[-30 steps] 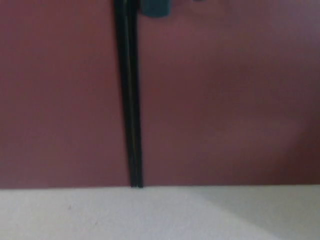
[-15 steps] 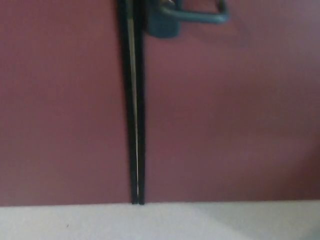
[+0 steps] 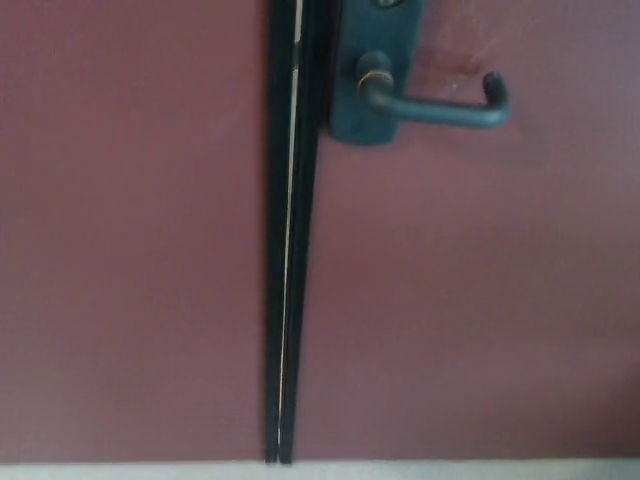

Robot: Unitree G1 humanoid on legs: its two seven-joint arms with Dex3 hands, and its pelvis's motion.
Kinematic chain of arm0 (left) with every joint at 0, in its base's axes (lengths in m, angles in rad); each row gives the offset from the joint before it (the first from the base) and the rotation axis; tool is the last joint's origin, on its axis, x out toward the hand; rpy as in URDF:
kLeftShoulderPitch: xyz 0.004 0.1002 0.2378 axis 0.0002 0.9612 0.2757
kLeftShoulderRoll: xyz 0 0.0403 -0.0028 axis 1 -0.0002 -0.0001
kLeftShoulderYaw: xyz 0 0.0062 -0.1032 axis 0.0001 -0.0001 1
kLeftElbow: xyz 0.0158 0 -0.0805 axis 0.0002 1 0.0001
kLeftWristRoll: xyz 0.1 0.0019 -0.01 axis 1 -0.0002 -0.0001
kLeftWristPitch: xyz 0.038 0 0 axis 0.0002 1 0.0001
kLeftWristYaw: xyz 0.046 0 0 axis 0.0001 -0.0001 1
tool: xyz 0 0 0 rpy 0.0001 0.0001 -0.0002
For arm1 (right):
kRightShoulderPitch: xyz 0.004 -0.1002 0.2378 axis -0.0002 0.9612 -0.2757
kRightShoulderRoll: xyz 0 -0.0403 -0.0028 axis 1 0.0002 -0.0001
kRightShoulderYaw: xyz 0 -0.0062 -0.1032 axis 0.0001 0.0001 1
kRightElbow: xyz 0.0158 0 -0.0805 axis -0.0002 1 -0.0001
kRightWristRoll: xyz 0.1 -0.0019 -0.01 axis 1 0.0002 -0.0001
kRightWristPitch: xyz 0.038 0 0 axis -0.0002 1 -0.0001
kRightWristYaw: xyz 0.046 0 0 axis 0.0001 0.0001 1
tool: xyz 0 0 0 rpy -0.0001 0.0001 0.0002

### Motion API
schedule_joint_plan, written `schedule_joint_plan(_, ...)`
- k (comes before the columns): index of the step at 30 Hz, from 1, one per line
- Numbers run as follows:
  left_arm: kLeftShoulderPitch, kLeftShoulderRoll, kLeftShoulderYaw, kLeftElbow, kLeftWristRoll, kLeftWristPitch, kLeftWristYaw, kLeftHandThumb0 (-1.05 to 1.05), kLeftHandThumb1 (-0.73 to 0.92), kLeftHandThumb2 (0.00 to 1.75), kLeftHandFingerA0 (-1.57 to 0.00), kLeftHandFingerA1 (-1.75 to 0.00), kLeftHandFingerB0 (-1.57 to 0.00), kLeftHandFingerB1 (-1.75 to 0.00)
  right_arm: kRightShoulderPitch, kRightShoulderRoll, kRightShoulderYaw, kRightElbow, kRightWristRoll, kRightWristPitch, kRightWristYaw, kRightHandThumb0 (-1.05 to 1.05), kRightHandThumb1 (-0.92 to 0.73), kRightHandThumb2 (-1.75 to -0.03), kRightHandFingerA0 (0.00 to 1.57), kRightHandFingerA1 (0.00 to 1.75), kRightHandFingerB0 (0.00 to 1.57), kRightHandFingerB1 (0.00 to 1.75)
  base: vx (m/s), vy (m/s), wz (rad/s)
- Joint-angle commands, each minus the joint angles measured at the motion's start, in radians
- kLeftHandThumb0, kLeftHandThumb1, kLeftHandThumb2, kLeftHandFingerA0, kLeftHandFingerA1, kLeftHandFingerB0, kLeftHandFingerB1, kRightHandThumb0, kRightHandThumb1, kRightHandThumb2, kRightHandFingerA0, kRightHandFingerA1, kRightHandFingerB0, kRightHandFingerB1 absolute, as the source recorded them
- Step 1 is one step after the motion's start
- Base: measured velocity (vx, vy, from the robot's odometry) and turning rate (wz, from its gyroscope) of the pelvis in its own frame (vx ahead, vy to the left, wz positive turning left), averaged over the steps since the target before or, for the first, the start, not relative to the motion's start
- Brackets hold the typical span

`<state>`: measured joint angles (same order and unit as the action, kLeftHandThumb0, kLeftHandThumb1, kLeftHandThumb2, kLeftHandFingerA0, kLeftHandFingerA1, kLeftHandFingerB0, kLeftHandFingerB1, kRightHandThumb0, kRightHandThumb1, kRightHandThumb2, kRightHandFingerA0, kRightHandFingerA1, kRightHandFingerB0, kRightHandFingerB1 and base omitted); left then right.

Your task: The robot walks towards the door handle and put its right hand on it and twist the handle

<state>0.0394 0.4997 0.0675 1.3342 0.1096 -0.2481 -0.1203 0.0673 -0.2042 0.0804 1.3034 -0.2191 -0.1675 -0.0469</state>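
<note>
Door handle [image 3: 440,105] sits untouched at upper right on its dark plate [image 3: 365,90], lever horizontal, beside the black door gap [image 3: 288,250]. Neither robot hand is in view, so their state cannot be told. Approach step; next, the right hand must reach up.

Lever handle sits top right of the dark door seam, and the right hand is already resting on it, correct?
Not quite. The head view shows the lever handle at the top, right of the dark door seam, but no hand rests on it; neither of the robot's hands is in view.
</note>
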Motion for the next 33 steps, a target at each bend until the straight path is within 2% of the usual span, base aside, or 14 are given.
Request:
schedule_joint_plan(1, -0.006, 0.0, 0.009, -0.002, -0.002, 0.006, -0.017, -0.29, 0.61, 0.58, -0.72, -0.48, -0.58, -0.43, -0.013, -0.01, 0.008, -0.002, -0.011, -0.001, -0.002, -0.21, -0.66, -0.59, 0.72, 0.51, 0.53, 0.41, 0.31, -0.068, -0.12)
schedule_joint_plan(10, -0.016, -0.001, 0.017, -0.008, -0.006, 0.008, -0.027, -0.3, 0.61, 0.59, -0.74, -0.5, -0.57, -0.43, -0.038, -0.007, 0.008, 0.006, -0.009, 0.014, 0.0, -0.21, -0.67, -0.59, 0.74, 0.52, 0.53, 0.41, 0.29, -0.026, -0.06)
schedule_joint_plan(14, -0.023, -0.002, 0.022, -0.006, -0.006, 0.009, -0.027, -0.31, 0.61, 0.59, -0.75, -0.52, -0.57, -0.43, -0.044, -0.008, 0.009, 0.008, -0.01, 0.016, 0.002, -0.21, -0.66, -0.59, 0.73, 0.51, 0.53, 0.41, 0.33, 0.333, -0.02)
schedule_joint_plan(19, -0.029, 0.0, 0.014, -0.003, 0.01, 0.006, -0.018, -0.31, 0.61, 0.59, -0.73, -0.49, -0.57, -0.43, -0.042, -0.007, 0.005, -0.003, -0.003, 0.011, 0.01, -0.21, -0.67, -0.59, 0.72, 0.51, 0.52, 0.41, 0.14, 0.07, 0.02)
schedule_joint_plan(33, -0.048, 0.006, 0.014, -0.007, 0.007, 0.009, -0.02, -0.31, 0.61, 0.58, -0.73, -0.5, -0.57, -0.43, -0.084, 0.003, -0.016, -0.001, 0.005, 0.042, 0.042, -0.21, -0.69, -0.6, 0.67, 0.5, 0.51, 0.41, 0.1, -0.088, 0.0)
